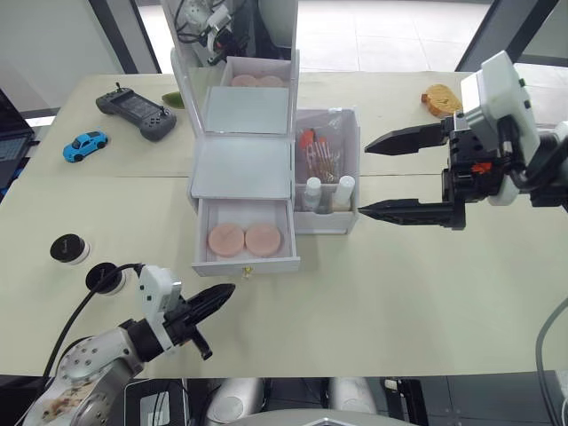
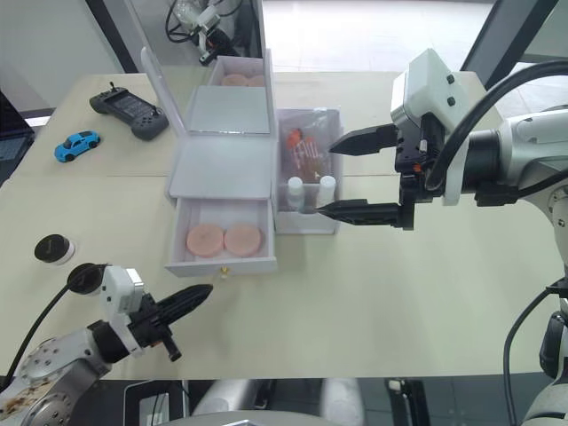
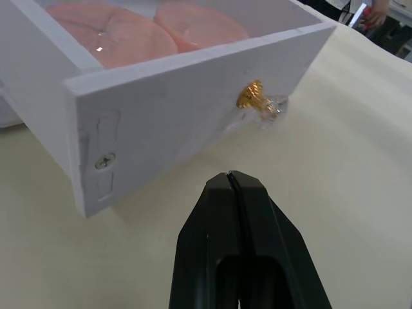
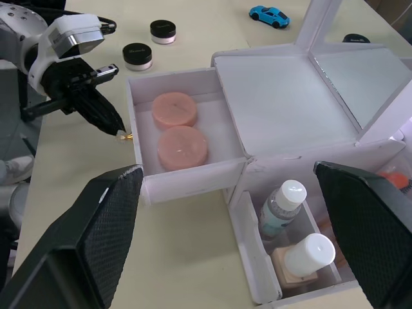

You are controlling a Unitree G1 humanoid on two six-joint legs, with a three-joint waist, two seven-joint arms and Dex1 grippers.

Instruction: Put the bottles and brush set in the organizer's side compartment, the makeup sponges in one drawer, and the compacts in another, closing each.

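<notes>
A big pale table (image 1: 426,293) holds everything. Near its middle stands the organizer (image 1: 242,169), a white box with its mirror lid (image 1: 191,62) standing up.

The bottom drawer (image 1: 247,240) is pulled out toward 6 o'clock. The two pink makeup sponges (image 1: 244,239) lie flat inside it, side by side and touching. A small gold knob (image 3: 250,95) sticks out of the drawer's front.

The side compartment (image 1: 327,173) joins the organizer at its 3 o'clock side. The brush set (image 1: 319,151) lies in the far part of it. The two bottles (image 1: 328,193) stand upright in the near part, close together, white caps up.

The right gripper (image 1: 404,173) hangs at 3 o'clock from the side compartment, just beside it. Its two black fingers are spread wide apart and hold nothing.

The left gripper (image 1: 213,300) sits low at 6 o'clock from the open drawer, near the knob. Its fingers are pressed tight together with nothing between them.

The two compacts (image 1: 89,263) rest on the table at 9 o'clock from the left gripper, one a bit farther back than the other.

Far back at 10 o'clock lie a dark game controller (image 1: 136,111) and a little blue toy car (image 1: 85,145). At 2 o'clock sits a small orange-brown thing (image 1: 440,99).
</notes>
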